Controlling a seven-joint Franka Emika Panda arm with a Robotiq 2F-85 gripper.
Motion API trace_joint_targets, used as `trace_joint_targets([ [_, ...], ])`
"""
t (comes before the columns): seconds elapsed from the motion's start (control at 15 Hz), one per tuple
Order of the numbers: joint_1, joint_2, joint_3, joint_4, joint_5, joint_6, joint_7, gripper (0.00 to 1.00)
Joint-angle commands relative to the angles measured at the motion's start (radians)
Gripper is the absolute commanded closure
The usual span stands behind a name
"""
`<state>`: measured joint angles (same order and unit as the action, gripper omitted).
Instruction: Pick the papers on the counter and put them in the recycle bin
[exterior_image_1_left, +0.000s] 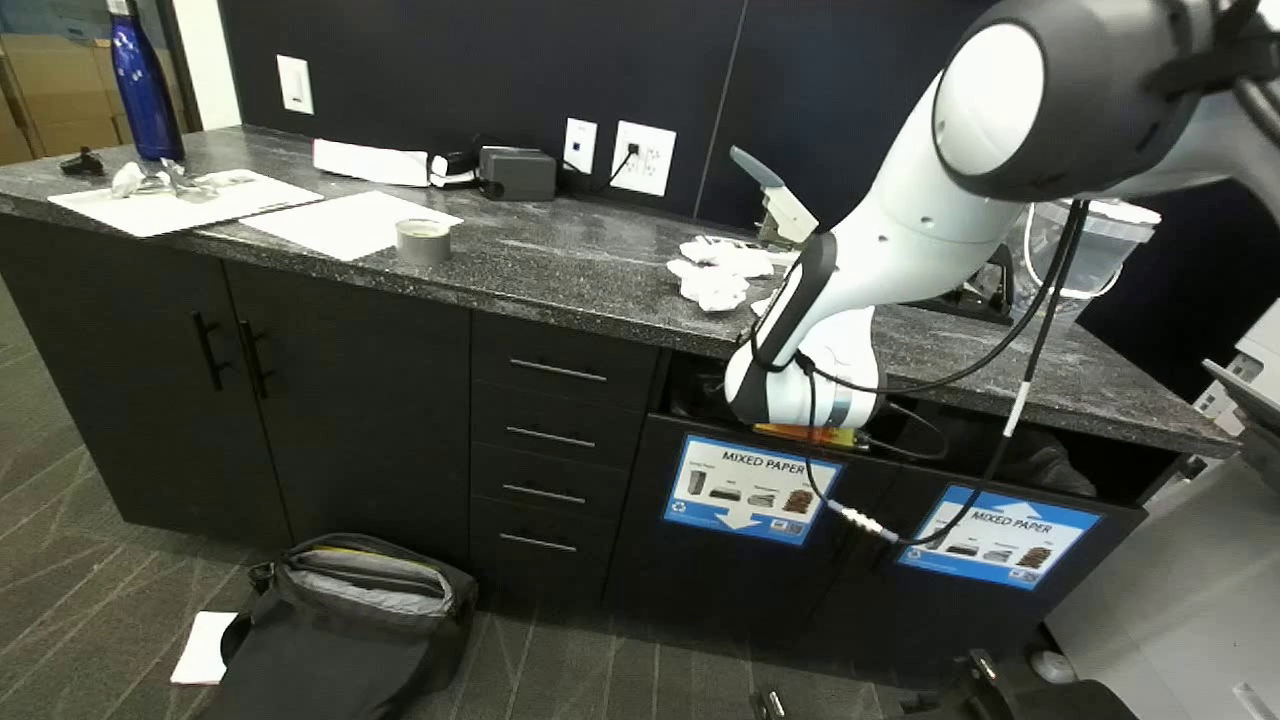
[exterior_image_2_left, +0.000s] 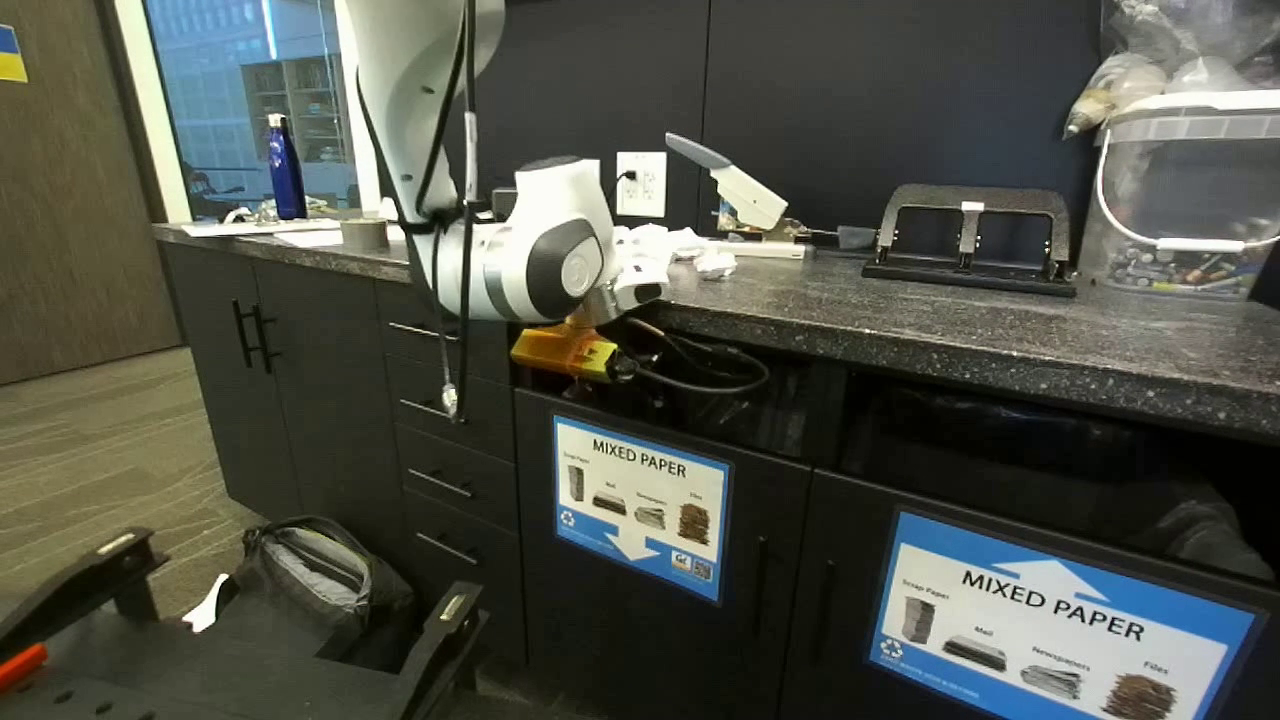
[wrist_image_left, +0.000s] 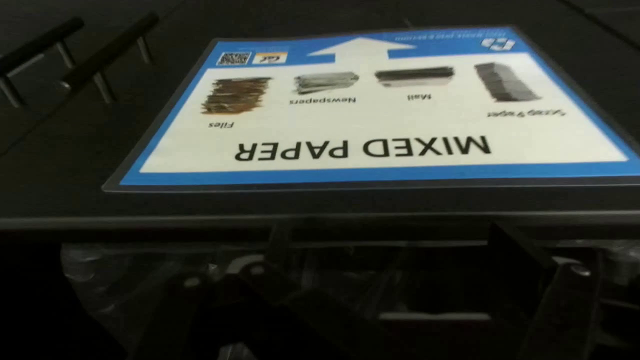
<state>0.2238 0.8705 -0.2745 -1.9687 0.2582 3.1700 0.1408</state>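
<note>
The papers (exterior_image_1_left: 712, 272) are crumpled white scraps heaped on the dark speckled counter (exterior_image_1_left: 560, 265), just behind the arm's lower end; in an exterior view the wrist partly covers these papers (exterior_image_2_left: 655, 243). Below the counter's front edge is the recycle bin, a black front (exterior_image_2_left: 640, 395) with a "MIXED PAPER" sign and a slot above it. My gripper (wrist_image_left: 397, 242) points down at this slot, its fingers spread wide and no paper visible between them. Dim plastic liner (wrist_image_left: 125, 280) shows inside. Both exterior views hide the fingertips, and the wrist view is very dark there.
A second slot with its own sign (exterior_image_2_left: 1065, 610) lies alongside. On the counter stand a stapler (exterior_image_2_left: 735, 185), a hole punch (exterior_image_2_left: 968, 240), a see-through bucket (exterior_image_2_left: 1180, 200), a tape roll (exterior_image_1_left: 423, 242) and a blue bottle (exterior_image_1_left: 145, 90). A bag (exterior_image_1_left: 350, 640) sits on the floor.
</note>
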Motion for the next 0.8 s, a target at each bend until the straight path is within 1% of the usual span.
trace_joint_targets([
  [0.0,0.028,-0.234,-0.024,-0.121,-0.111,-0.198,-0.018,0.00],
  [0.07,0.033,-0.277,-0.027,-0.139,-0.142,-0.213,-0.007,0.00],
  [0.13,0.053,-0.319,-0.048,-0.170,-0.178,-0.163,0.008,0.00],
  [0.2,0.069,-0.362,-0.067,-0.187,-0.225,-0.174,0.006,0.00],
  [0.33,0.117,-0.445,-0.105,-0.224,-0.292,-0.256,0.061,0.00],
  [0.4,0.125,-0.487,-0.112,-0.221,-0.330,-0.324,0.078,0.00],
  [0.53,0.110,-0.538,-0.083,-0.191,-0.393,-0.397,0.116,0.00],
  [0.6,0.089,-0.565,-0.054,-0.171,-0.408,-0.436,0.131,0.00],
  [0.73,0.049,-0.577,0.005,-0.116,-0.395,-0.499,0.171,0.00],
])
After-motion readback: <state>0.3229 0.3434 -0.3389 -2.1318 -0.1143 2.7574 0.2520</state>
